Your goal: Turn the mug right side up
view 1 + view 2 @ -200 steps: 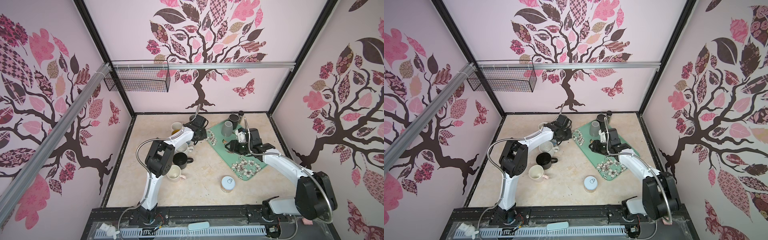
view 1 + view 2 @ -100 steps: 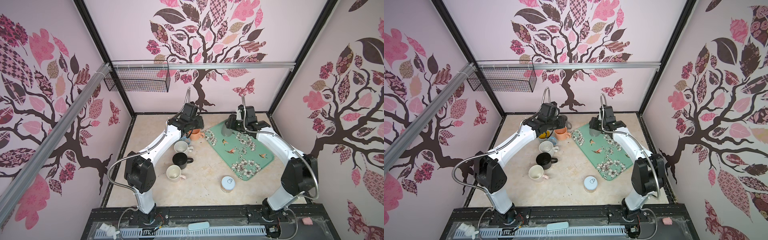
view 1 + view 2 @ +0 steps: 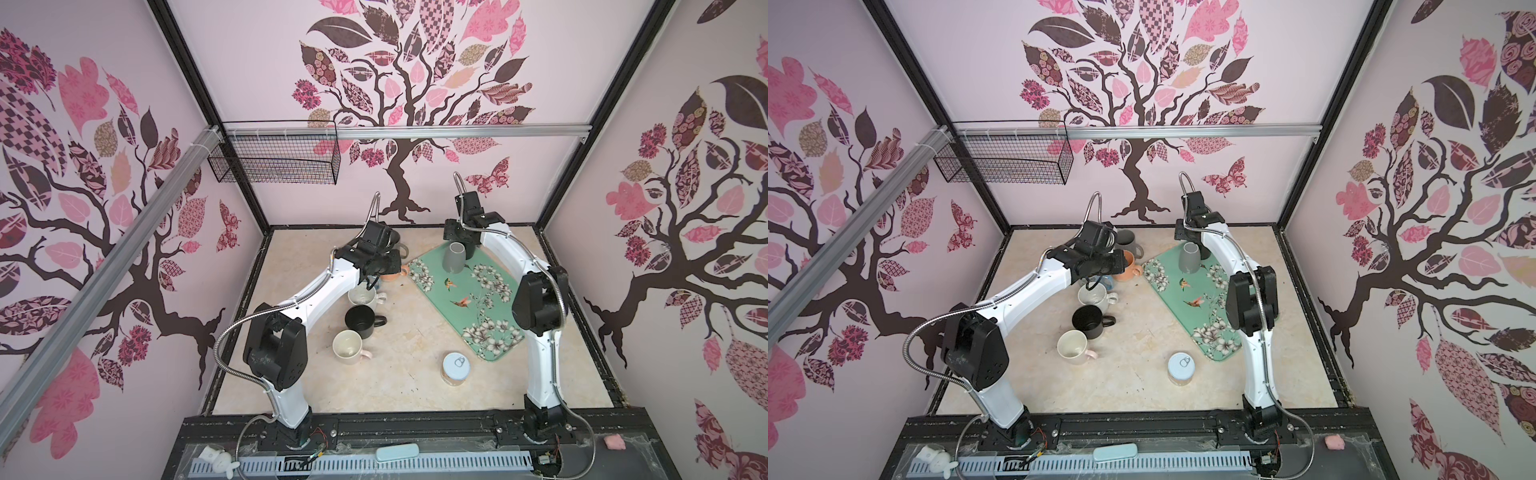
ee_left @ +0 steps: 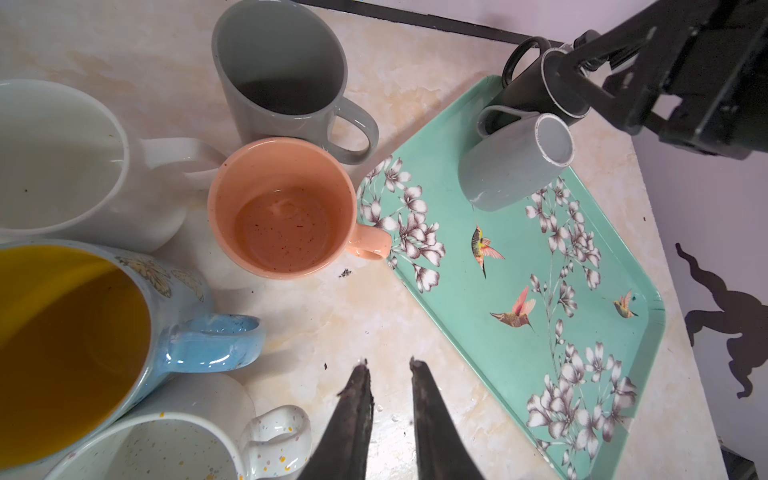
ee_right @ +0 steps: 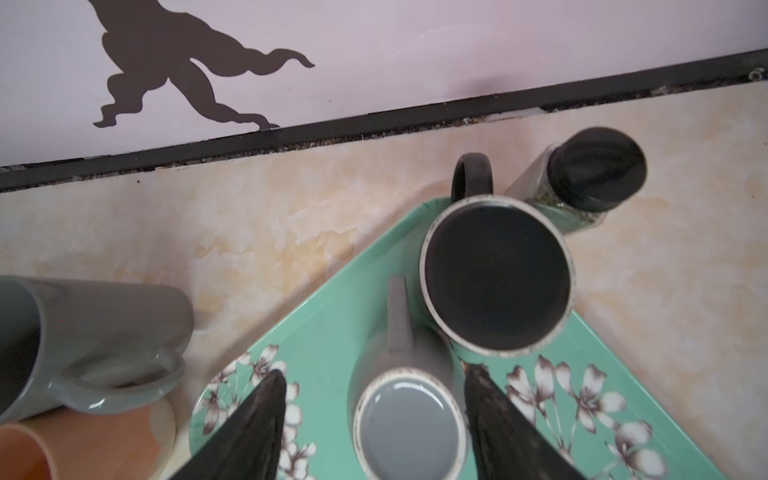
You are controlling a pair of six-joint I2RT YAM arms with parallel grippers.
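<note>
Reaches farther up the frame with the right gripper [image 5: 374,371] than a second ago, off mid-tray. Spreads those jaws wide, straddling the grey mug [image 5: 409,428], not closed on it; finds it base-up on the green tray [image 3: 440,291], upper centre in both top views, beside the black mug [image 5: 496,278]. Holds the left gripper [image 4: 388,363] narrowly parted, empty, near the upright peach mug [image 4: 282,208].

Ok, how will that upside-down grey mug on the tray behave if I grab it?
The grey mug looks rigid glazed ceramic: probably slippery, no give. Tall and narrow, rim-down on the tray, it may tip if pushed high. The dark mug stands close; a tilt could knock it.
</note>
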